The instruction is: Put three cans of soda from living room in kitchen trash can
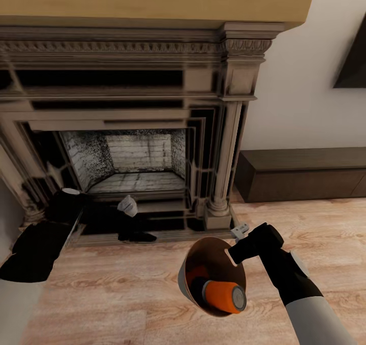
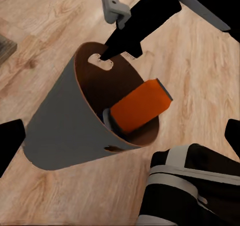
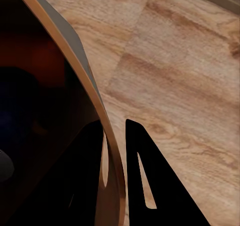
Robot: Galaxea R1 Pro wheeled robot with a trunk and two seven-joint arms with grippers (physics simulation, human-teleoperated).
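Black and blurred, the left gripper [image 1: 68, 207] sits low in front of the brick fireplace [image 1: 137, 167], before the middle of the hearth, and from these angles I cannot tell whether its fingers are spread or closed. Its wrist view looks down on the trash can [image 2: 75, 121], grey outside, coppery inside, tilted over the light wood plank floor [image 1: 117, 294]. Moving right of the fireplace opening, that bin [image 1: 213, 276] hangs above the planks with its mouth tipped toward the camera. An orange soda can [image 1: 223, 295] lies inside with its silver top facing out, and a second orange can [image 1: 195, 276] shows dimly behind it. The right gripper [image 1: 239, 253] is clamped on the bin's rim at the handle slot, one finger [image 3: 80, 181] inside, the other outside. Further right of the fireplace, a low dark wood bench [image 1: 305, 174] runs along the white wall.
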